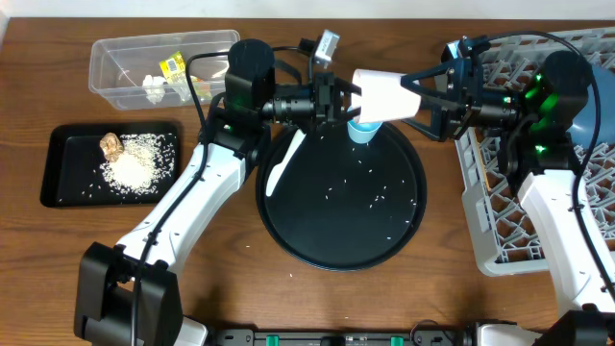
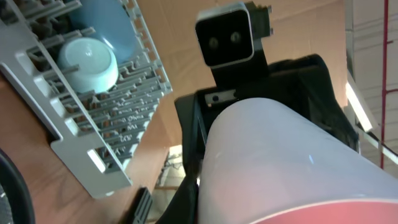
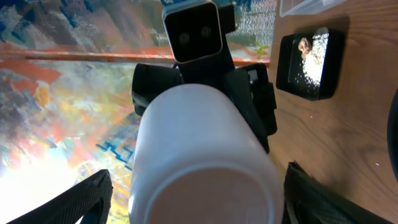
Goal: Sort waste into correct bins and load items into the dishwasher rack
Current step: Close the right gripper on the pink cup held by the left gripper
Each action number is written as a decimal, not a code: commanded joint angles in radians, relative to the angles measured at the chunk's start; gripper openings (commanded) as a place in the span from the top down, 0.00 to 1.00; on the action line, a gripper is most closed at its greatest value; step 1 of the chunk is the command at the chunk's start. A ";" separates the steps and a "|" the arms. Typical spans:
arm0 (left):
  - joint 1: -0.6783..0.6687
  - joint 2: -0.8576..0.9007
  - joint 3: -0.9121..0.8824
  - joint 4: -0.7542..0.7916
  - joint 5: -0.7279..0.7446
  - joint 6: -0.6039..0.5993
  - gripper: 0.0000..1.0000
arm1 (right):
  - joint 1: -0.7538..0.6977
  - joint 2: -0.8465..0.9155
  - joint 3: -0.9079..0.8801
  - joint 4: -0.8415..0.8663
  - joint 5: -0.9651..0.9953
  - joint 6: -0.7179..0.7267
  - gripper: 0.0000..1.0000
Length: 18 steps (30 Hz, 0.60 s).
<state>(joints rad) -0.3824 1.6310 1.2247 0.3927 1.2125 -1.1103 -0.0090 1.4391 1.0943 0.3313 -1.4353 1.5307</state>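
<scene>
The white cup hangs on its side in the air above the round black tray. My left gripper is shut on its rim end. My right gripper is open, with a finger on each side of the cup's base. The cup fills the lower right of the left wrist view. The light-blue cup stands on the round tray just below. The grey rack at right holds the blue bowl and the white bowl.
The shallow black tray at left holds rice and the brown lump. The clear tub holds the wrapper and the tissue. Loose rice grains lie on the round tray.
</scene>
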 commanded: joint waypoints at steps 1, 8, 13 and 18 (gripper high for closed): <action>0.000 0.007 0.017 0.006 0.060 -0.022 0.94 | -0.010 0.003 0.002 0.002 0.014 -0.030 0.16; 0.000 0.007 0.017 0.006 0.060 -0.022 0.94 | -0.010 0.003 0.002 0.002 0.014 -0.036 0.21; 0.000 0.007 0.017 0.006 0.060 -0.021 0.94 | -0.010 0.003 0.002 0.002 0.013 -0.036 0.25; 0.000 0.007 0.017 0.006 0.060 -0.021 0.94 | -0.010 0.003 0.002 0.002 0.005 -0.036 0.26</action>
<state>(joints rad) -0.3824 1.6310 1.2247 0.3927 1.2537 -1.1267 -0.0090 1.4391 1.0943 0.3313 -1.4315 1.5120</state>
